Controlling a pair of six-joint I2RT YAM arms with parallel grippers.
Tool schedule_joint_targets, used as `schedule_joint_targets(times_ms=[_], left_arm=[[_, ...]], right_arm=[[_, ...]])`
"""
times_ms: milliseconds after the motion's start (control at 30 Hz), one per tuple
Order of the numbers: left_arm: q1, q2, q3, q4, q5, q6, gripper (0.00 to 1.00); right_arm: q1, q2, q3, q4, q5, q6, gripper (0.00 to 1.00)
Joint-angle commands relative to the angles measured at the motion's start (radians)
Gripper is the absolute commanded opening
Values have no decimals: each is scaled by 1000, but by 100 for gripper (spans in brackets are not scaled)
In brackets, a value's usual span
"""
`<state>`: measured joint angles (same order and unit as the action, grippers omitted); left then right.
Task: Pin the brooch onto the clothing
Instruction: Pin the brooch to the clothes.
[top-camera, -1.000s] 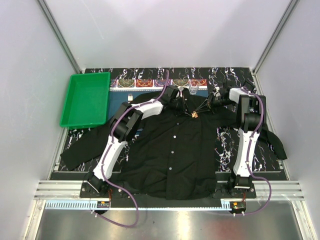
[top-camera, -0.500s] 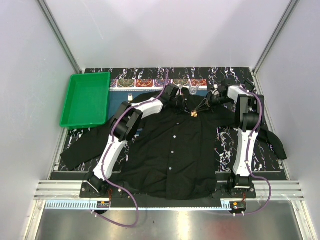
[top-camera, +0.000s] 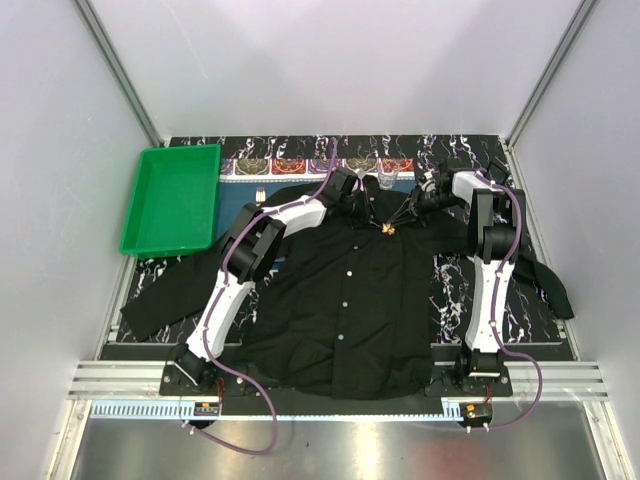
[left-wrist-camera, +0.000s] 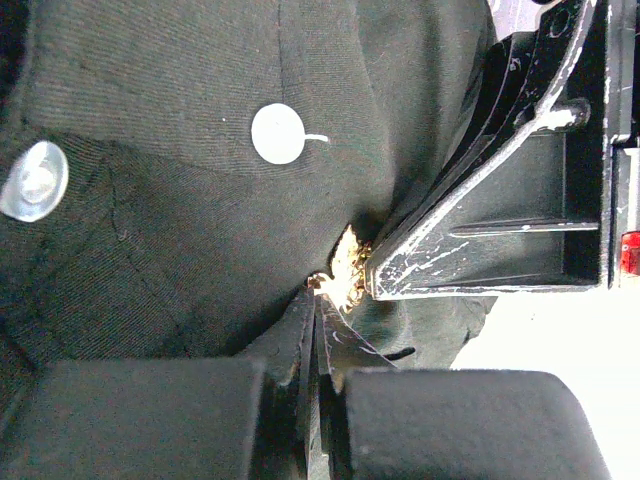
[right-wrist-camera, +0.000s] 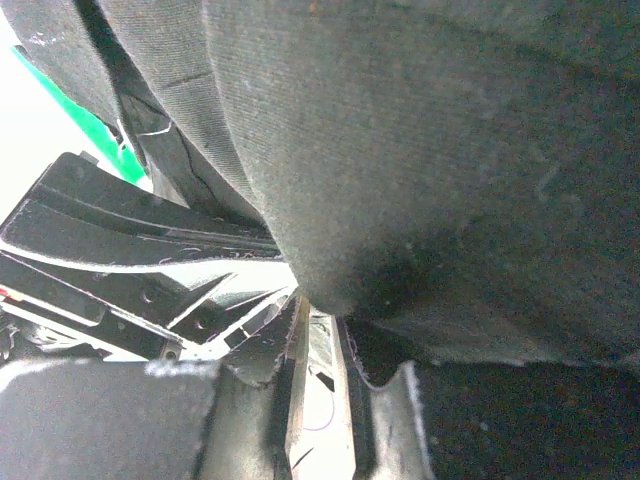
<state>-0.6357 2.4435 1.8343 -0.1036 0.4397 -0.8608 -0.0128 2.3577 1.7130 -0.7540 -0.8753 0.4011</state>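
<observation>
brooch (left-wrist-camera: 347, 268) on black shirt (top-camera: 350, 320) just under shirt collar, left gripper (left-wrist-camera: 315, 298) clamped shut with tips against brooch, right gripper (right-wrist-camera: 318, 330) tips at brooch from opposite side, jaws a slit apart, can't tell if gripping

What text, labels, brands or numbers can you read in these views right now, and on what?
None: no view shows readable words, numbers or brand marks.
The placemat has ornamental panels along its far edge, too small to tell whether any hold lettering.
The shirt, its white button, the brooch and the green tray show no text.
</observation>
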Motion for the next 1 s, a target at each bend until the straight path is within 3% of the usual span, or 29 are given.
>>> schedule_joint_targets(times_ms=[0, 967], left_arm=[[5, 0, 8, -8, -19, 5, 2], [8, -9, -4, -27, -50, 13, 1]], right_arm=[[7, 18, 36, -16, 33, -5, 21], [53, 41, 82, -58, 183, -61, 14]])
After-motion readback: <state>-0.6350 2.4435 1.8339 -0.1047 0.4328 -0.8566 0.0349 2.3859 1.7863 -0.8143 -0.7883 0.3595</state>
